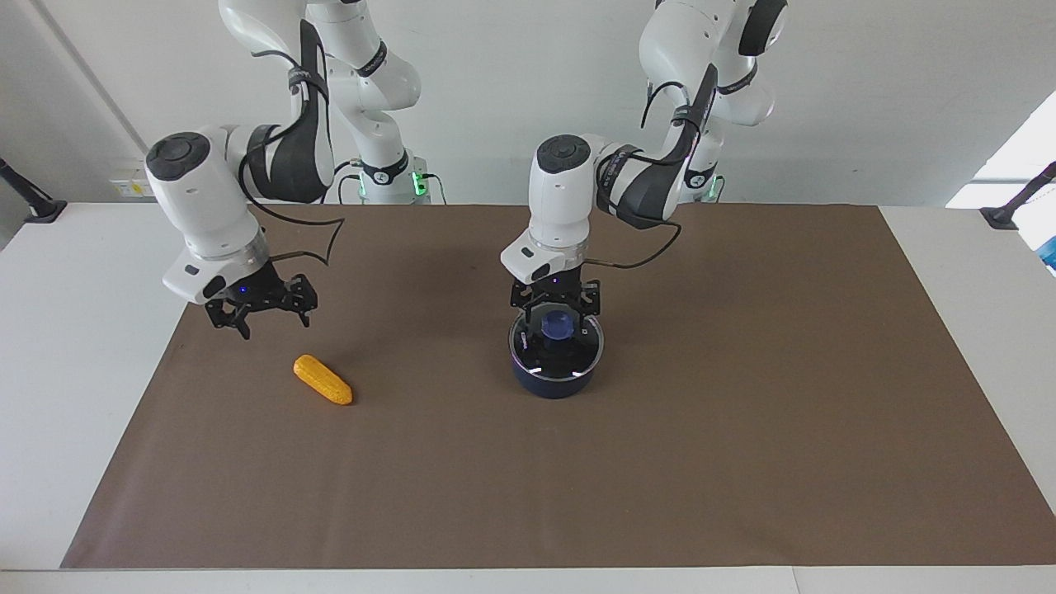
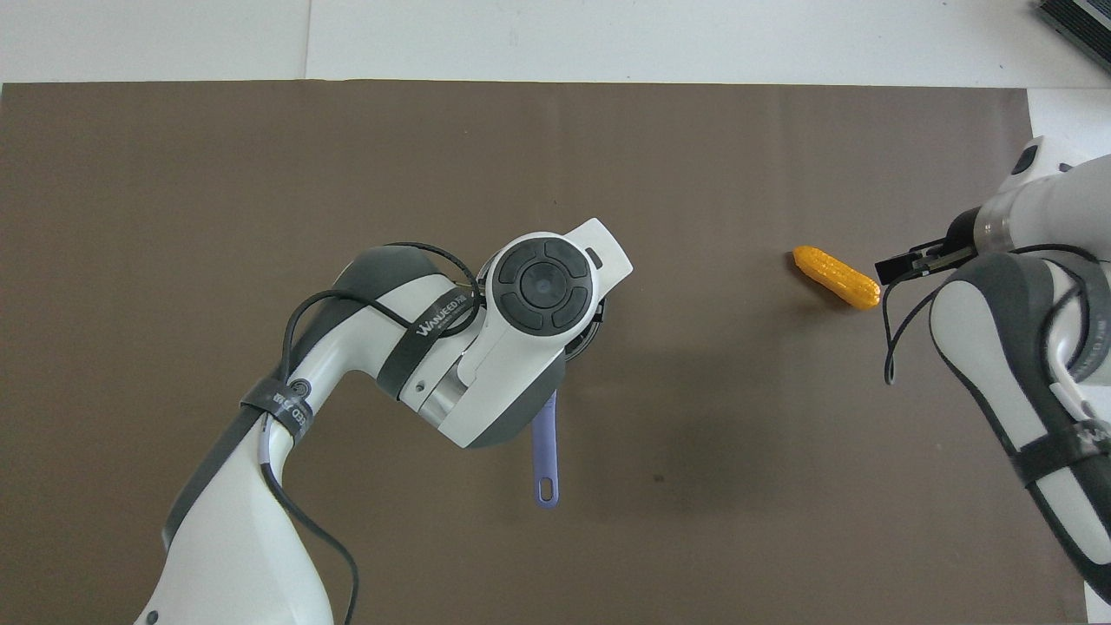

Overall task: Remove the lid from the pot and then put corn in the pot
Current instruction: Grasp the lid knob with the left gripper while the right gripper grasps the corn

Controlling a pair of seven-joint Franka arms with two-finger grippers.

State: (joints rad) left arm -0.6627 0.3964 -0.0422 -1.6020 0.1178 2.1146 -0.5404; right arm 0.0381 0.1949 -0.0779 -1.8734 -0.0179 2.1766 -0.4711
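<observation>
I am bracketing the lid's (image 1: 557,345) knob with my left gripper's (image 1: 556,315) wide-open, empty fingers, fearing an off-centre pinch tipping the lid against the pot (image 1: 554,381).

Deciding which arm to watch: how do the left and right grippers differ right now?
The left gripper is down at the lid on the pot, fingers astride the blue knob; the right gripper hangs in the air above the brown mat near the corn, touching nothing. Both are open, pointing down and holding nothing.
</observation>
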